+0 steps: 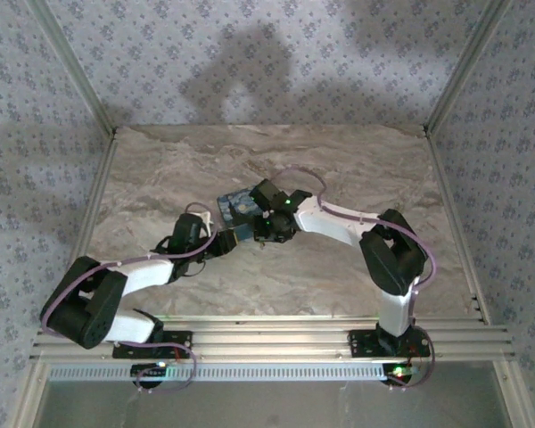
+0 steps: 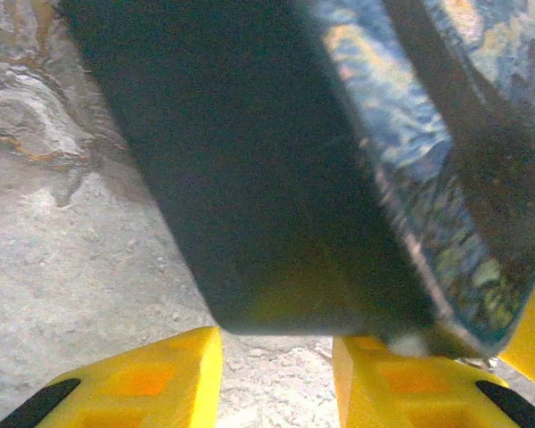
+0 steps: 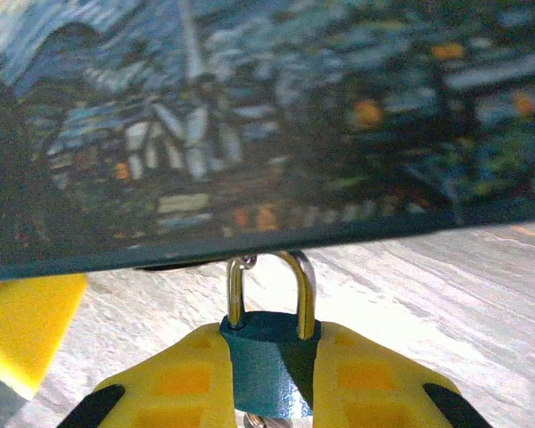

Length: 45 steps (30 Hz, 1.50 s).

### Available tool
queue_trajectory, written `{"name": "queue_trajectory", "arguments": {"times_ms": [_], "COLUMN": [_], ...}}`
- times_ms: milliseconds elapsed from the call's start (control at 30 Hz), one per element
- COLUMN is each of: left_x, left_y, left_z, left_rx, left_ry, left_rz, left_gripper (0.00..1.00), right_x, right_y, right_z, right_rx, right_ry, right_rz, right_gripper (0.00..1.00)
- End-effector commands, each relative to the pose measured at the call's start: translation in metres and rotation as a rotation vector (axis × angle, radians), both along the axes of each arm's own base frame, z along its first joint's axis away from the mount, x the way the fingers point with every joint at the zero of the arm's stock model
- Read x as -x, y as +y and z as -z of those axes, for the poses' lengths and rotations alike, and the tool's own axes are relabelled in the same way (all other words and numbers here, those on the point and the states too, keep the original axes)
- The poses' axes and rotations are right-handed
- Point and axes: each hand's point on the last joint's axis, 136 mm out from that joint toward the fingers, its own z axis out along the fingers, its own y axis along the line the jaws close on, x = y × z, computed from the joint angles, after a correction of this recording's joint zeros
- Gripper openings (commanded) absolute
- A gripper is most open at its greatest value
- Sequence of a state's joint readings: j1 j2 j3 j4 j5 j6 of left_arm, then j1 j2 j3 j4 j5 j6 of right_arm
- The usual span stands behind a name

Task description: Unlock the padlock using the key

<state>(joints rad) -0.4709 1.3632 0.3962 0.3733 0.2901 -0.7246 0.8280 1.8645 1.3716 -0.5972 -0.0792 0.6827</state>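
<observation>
Padlock [image 3: 267, 370] first: we see its teal body pinched between the 2 yellow fingers [image 3: 183, 379] of the right tool [image 3: 269, 341], which is closed narrow on it from both sides. Its silver shackle [image 3: 305, 285] stands upright, with both legs entering the body. The top of the loop runs up behind the lower edge of a printed box [image 3: 267, 116] with a night-sky painting across its face. Just under the padlock body, at the picture's bottom edge, a sliver of metal [image 3: 266, 419] shows, but it is too cut off for us to tell what it is.

From above, the box sits near the middle of the marbled surface [image 1: 357, 160], and the 2 arms meet at it. The right tool comes in at its near-right side. The left tool [image 1: 229, 239] lies at its near-left corner.

On the left wrist view, the left tool's 2 yellow fingers [image 2: 160, 379] stand part-way apart, with bare surface showing in the gap between them and nothing gripped. The dark side of the box looms just beyond the fingertips, its printed face turned to the right. A small bit of metal [image 2: 473, 361] glints below the box's right corner, too blurred for us to name.
</observation>
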Motion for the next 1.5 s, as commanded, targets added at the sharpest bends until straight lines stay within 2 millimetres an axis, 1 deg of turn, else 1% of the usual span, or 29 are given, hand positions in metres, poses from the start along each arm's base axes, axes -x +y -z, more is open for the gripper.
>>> {"name": "queue_trajectory", "arguments": {"times_ms": [0, 100, 167, 233, 300, 400, 500, 700, 767, 933, 1067, 1233, 1467], "left_x": [-0.011, -0.011, -0.010, -0.009, -0.006, -0.003, 0.000, 0.007, 0.010, 0.014, 0.011, 0.005, -0.003], "left_y": [0.001, -0.002, -0.007, -0.011, -0.014, -0.017, -0.018, -0.027, -0.031, -0.040, -0.041, -0.049, -0.054], "left_z": [-0.014, -0.017, -0.021, -0.023, -0.024, -0.025, -0.026, -0.033, -0.033, -0.028, -0.020, -0.020, -0.016], "left_rx": [0.003, 0.013, 0.030, 0.053, 0.087, 0.143, 0.174, 0.213, 0.211, 0.232, 0.285, 0.352, 0.391], "left_ry": [-0.036, -0.044, -0.057, -0.059, -0.057, -0.059, -0.071, -0.133, -0.150, -0.148, -0.120, -0.125, -0.113], "left_rz": [-0.021, -0.006, 0.022, 0.043, 0.053, 0.046, 0.044, 0.063, 0.064, 0.052, 0.011, -0.012, -0.041], "left_gripper": [0.37, 0.34, 0.33, 0.33, 0.34, 0.36, 0.38, 0.45, 0.46, 0.46, 0.45, 0.45, 0.43], "right_x": [0.007, 0.013, 0.016, 0.021, 0.024, 0.014, 0.008, -0.002, -0.005, -0.007, -0.008, -0.006, -0.005], "right_y": [-0.027, -0.032, -0.028, -0.019, -0.005, 0.008, 0.014, 0.027, 0.029, 0.030, 0.033, 0.036, 0.037], "right_z": [-0.001, 0.002, 0.006, 0.011, 0.013, 0.012, 0.011, 0.005, 0.005, 0.009, 0.010, 0.011, 0.014], "right_rx": [0.224, 0.288, 0.260, 0.164, 0.006, -0.194, -0.292, -0.386, -0.400, -0.385, -0.388, -0.396, -0.406], "right_ry": [-0.024, -0.001, 0.030, 0.074, 0.128, 0.167, 0.208, 0.260, 0.269, 0.279, 0.291, 0.304, 0.312], "right_rz": [-0.107, -0.161, -0.171, -0.161, -0.107, 0.023, 0.125, 0.274, 0.309, 0.372, 0.392, 0.404, 0.418], "right_gripper": [0.00, 0.00, 0.00, 0.00, 0.00, 0.00, 0.00, 0.00, 0.00, 0.01, 0.01, 0.02, 0.02]}}
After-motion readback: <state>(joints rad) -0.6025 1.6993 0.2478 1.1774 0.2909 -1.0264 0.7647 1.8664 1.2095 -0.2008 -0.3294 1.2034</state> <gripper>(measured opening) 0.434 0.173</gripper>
